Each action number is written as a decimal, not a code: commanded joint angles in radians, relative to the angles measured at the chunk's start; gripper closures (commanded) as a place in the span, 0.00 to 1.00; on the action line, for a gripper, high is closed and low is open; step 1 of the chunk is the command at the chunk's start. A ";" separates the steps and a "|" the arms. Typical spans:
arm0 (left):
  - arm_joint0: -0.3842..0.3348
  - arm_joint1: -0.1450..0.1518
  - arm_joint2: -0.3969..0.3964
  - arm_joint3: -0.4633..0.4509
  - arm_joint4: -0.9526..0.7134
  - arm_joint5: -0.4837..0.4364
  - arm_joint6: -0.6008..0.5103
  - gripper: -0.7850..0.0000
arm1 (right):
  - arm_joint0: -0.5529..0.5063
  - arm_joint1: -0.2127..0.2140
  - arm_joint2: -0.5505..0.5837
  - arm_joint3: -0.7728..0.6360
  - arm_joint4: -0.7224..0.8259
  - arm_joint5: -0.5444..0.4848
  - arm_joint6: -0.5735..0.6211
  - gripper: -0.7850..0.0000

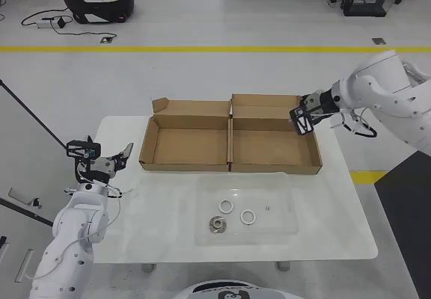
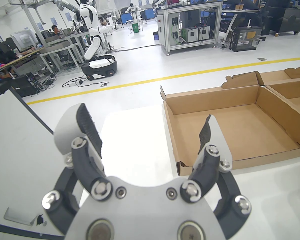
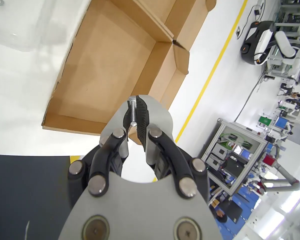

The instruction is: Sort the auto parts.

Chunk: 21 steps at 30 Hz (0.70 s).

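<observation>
Up by the far right edge of the tabletop (image 1: 350, 224), the right gripper (image 3: 134, 107) has jaws clenched on a silvery threaded bolt (image 3: 132, 113) at the right cardboard box (image 3: 95, 58). The left gripper (image 2: 145, 119), jaws gaping, hangs at the white tabletop's left edge

White table (image 1: 163, 217), yellow floor line (image 1: 200, 48) beyond it, dark floor mat (image 1: 417, 232) beside, humanoid robot (image 2: 88, 18) farther off.

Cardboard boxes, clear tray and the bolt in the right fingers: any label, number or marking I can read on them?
Cardboard boxes: no print on them.
Clear tray: no print on it.
Bolt: bare thread, with no marking I can make out.
Gear in the room behind: its labels are too small and blurred to read.
</observation>
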 commanded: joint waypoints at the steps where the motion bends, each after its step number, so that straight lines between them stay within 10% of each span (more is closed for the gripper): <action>1: 0.000 0.000 0.000 0.000 0.000 0.000 0.000 0.00 | -0.018 -0.022 0.001 0.017 0.053 0.000 0.124 1.00; 21: 0.000 0.000 0.000 0.000 0.000 0.000 0.000 0.00 | -0.095 -0.314 0.001 0.254 0.761 0.000 1.177 1.00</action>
